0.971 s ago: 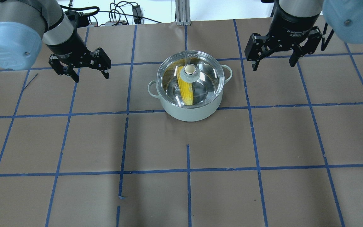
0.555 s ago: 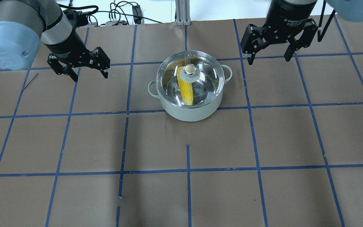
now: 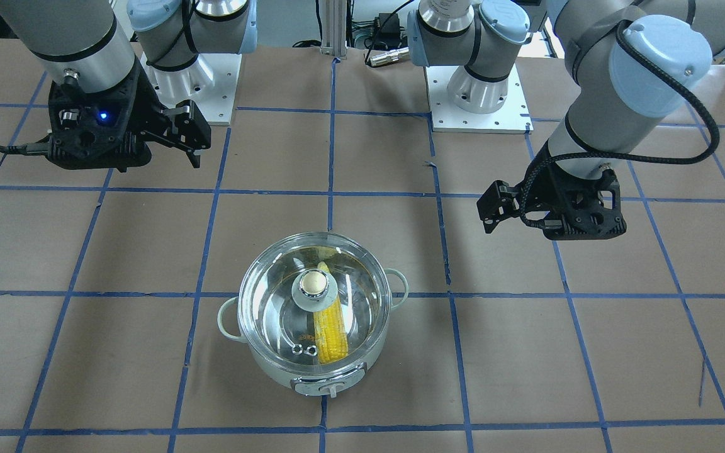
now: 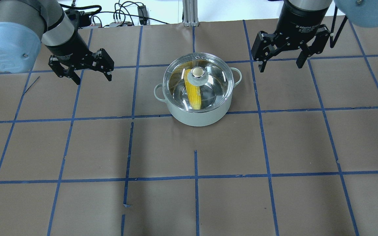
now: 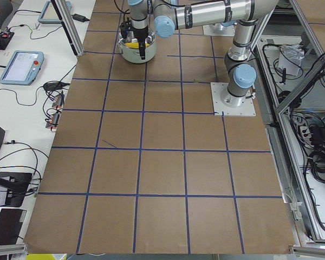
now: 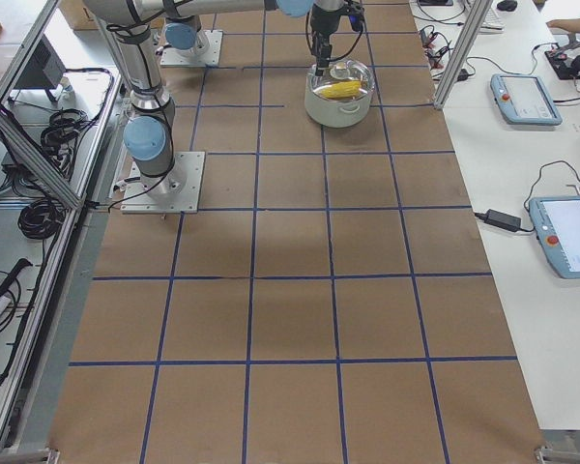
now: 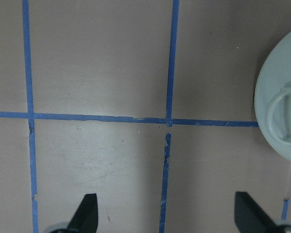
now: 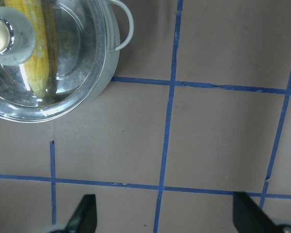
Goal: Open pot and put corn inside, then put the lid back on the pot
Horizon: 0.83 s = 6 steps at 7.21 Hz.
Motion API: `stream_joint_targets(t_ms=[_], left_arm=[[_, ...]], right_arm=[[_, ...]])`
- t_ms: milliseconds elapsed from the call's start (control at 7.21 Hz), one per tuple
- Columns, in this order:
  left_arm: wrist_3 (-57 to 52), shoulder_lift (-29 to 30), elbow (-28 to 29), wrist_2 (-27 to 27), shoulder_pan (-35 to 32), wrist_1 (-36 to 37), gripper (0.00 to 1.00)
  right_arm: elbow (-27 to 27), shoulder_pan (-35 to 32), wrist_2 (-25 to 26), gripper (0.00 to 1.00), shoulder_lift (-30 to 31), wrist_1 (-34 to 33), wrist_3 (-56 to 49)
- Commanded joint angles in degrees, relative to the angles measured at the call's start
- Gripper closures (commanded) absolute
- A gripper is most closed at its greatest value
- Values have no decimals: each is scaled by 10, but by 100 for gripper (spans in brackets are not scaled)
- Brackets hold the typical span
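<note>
The lid (image 4: 218, 82) sits on the pot (image 4: 198, 114), mid-table, corn (image 4: 193, 93) lying inside: the job looks done. The left gripper (image 4: 93, 80) and right gripper (image 4: 280, 67) hang either side, jaws apart, empty; only parking remains.

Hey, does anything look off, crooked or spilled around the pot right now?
Nothing stands out. The lid sits level on the pot, the corn lies inside beneath it, nothing spilled. The left claw and right claw hang open, clear of the pot.

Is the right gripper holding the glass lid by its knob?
No, the right gripper hangs open beside the pot, and the glass lid rests on the pot with its knob free.
</note>
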<state>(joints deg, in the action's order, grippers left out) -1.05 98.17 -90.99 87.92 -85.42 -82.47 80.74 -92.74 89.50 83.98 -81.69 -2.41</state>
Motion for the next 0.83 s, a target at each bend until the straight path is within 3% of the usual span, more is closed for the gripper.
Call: stream_joint_targets(t_ms=[0, 693], left_arm=[[0, 1, 2, 0, 1, 0, 0], [-12, 1, 1, 1, 1, -1, 0]], right_arm=[[1, 0, 1, 0, 0, 0, -1], [4, 0, -1, 0, 1, 0, 0]])
